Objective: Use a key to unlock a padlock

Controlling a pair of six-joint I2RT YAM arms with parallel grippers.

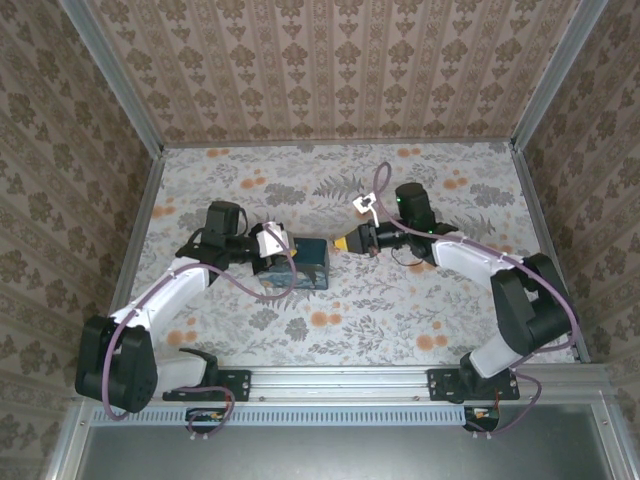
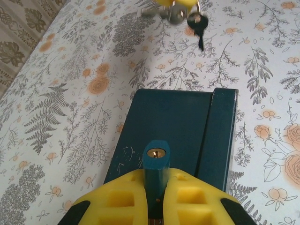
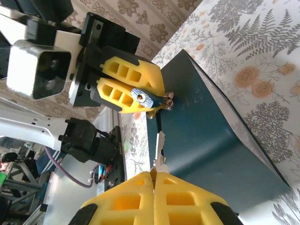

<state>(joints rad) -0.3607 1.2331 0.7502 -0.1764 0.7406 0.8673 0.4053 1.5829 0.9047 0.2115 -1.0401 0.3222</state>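
Observation:
My left gripper is shut on the small teal padlock, clamping its body between the yellow fingers. The brass keyhole end sticks out past the fingertips, just above a dark teal box. In the right wrist view the same padlock faces me from the left gripper. My right gripper is shut on the key, whose pale toothed blade points toward the padlock with a gap between them. From above, the right gripper sits just right of the box, opposite the left gripper.
The dark teal box lies mid-table on the floral cloth. A second dark key hangs on a ring under the right gripper's tips. Patterned walls and metal rails enclose the table; open cloth lies in front of and behind the box.

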